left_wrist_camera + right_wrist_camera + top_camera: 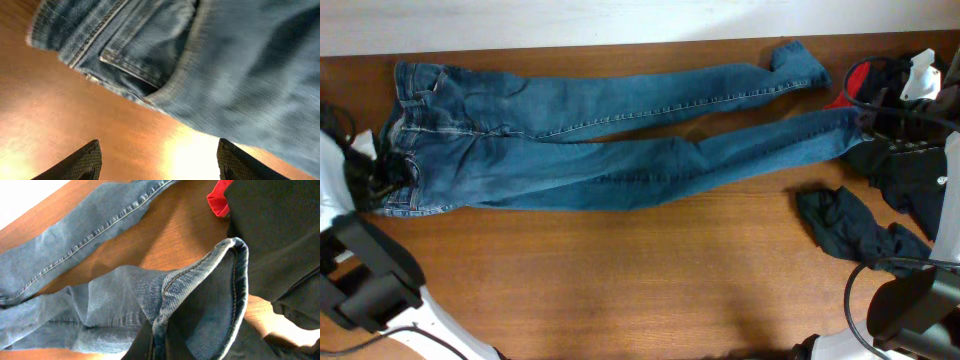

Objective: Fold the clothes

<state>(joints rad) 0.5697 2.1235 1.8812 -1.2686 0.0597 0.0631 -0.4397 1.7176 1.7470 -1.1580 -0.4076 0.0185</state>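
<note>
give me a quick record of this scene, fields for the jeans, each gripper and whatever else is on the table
jeans: unfolded, spread out with one leg's end held up, waistband by the left arm, both legs running toward the right arm
left gripper: open, empty, over the jeans at the waistband
right gripper: shut on the hem of the leg nearer the robot
table: brown wood
dark cloth: crumpled, apart from the jeans, near that leg's end
black garments: heaped at the right edge
red fabric: showing by the heap
</note>
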